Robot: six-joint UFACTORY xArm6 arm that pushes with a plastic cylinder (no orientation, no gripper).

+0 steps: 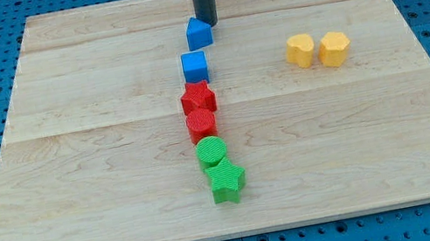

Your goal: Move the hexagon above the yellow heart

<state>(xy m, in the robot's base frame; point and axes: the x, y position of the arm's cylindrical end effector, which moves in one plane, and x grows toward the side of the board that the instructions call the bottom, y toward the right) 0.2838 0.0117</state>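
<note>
The yellow hexagon [334, 49] lies at the board's right, touching the right side of the yellow heart [301, 49]. My tip [208, 24] stands near the view's top centre, just above and to the right of a blue house-shaped block [199, 33]. The tip is far to the left of both yellow blocks.
A column of blocks runs down the board's middle: the blue house-shaped block, a blue cube [195, 65], a red star [198, 99], a red cylinder-like block [201, 124], a green cylinder [212, 151] and a green star [226, 180]. The wooden board [80, 162] lies on a blue pegboard surface.
</note>
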